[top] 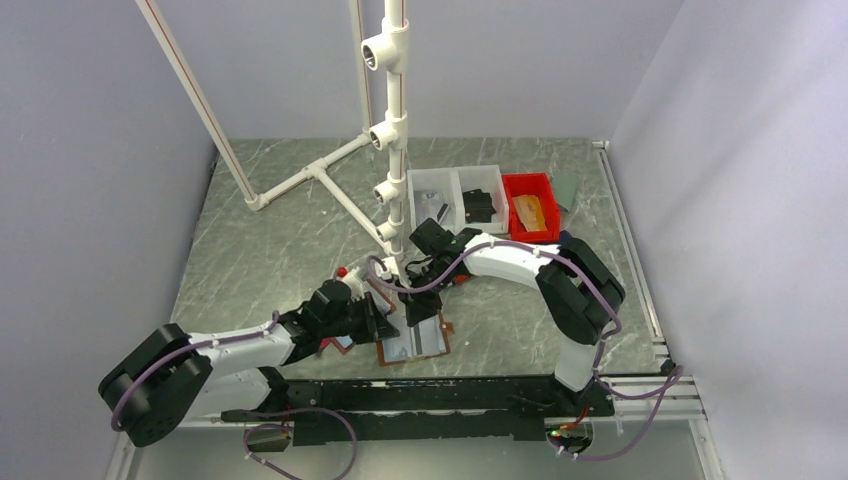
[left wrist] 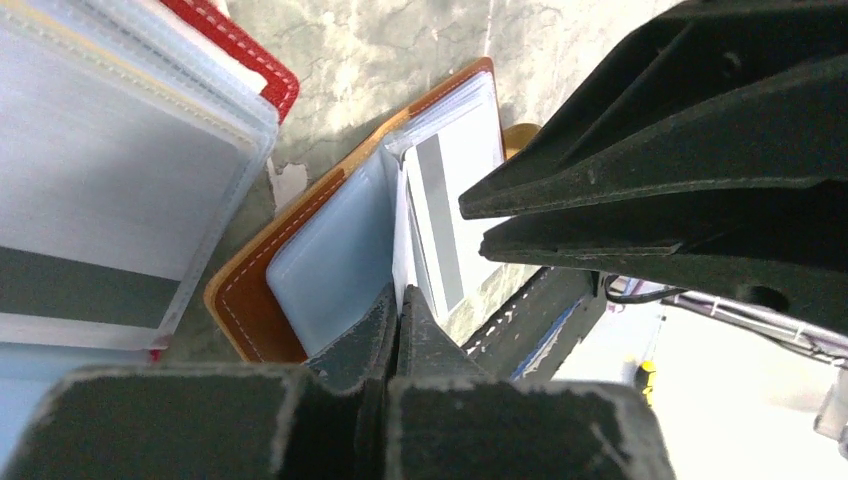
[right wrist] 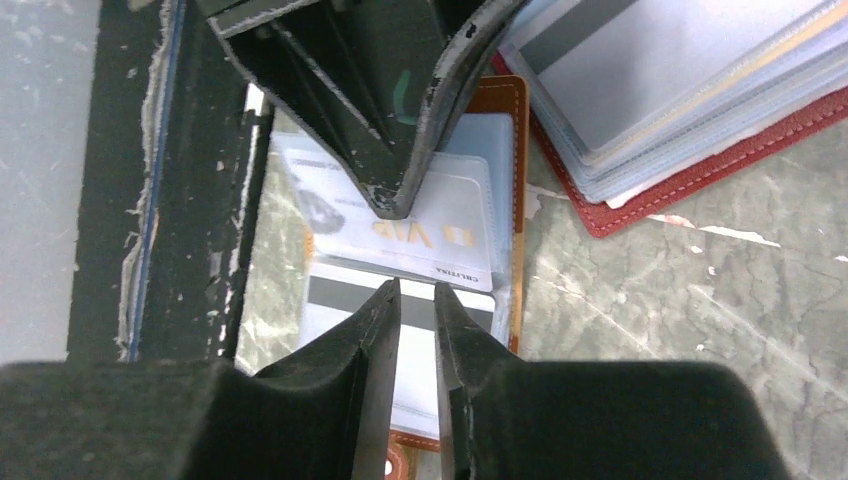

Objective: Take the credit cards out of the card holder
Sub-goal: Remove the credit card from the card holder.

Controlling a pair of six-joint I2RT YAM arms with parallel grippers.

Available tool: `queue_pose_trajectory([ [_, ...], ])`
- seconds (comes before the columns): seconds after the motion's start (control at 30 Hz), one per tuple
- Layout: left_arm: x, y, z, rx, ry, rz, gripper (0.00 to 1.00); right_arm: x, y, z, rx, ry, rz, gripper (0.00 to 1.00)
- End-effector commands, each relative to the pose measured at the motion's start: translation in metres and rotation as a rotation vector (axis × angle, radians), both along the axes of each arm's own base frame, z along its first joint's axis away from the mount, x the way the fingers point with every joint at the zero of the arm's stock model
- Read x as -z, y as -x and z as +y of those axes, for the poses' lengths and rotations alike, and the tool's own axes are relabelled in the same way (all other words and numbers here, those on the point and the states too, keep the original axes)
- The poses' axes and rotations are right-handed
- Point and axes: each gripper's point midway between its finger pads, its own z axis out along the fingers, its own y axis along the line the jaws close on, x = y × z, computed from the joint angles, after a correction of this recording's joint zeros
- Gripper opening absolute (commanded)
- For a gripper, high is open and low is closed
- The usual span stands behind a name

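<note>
The tan leather card holder (top: 415,345) lies open on the marbled table (top: 260,250) at lower centre of the top view, just above the arms' base rail, with both arms converging on it; the left gripper (left wrist: 400,300) comes in from the lower left, its fingers pressed flat together at the edge of the clear plastic sleeves, though whether a sleeve is caught between them cannot be told; the right gripper (right wrist: 417,295) reaches down from above with its fingers a narrow gap apart, nothing visibly between them, poised over a white card with a grey stripe (right wrist: 330,295) that sits in the holder; beyond it, under the left fingertips, a card printed "VIP" (right wrist: 420,235) rests in a sleeve; a red card holder (right wrist: 700,170) full of sleeved cards lies just beside the tan one, at upper right of the right wrist view; a white two-compartment bin (top: 458,195) and a red bin (top: 530,205) stand near the table's far edge, beside a white pipe frame (top: 395,120).
</note>
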Motion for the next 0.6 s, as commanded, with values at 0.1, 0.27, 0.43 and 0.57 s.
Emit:
queue_pose_trajectory([
  [0.1,-0.048,-0.009,0.001,0.095,0.099,-0.384,0.0,-0.065,0.013,0.008,-0.08,-0.183,0.042,0.25],
  [0.27,-0.08,-0.008,0.011,0.103,0.14,-0.586,0.0,-0.086,0.013,0.01,-0.051,-0.231,0.083,0.26],
  [0.43,-0.099,-0.004,0.017,0.097,0.186,-0.696,0.0,-0.106,0.009,0.008,-0.024,-0.28,0.116,0.29],
  [0.57,-0.107,-0.005,0.02,0.082,0.2,-0.733,0.0,-0.114,0.0,0.002,0.005,-0.295,0.11,0.31],
])
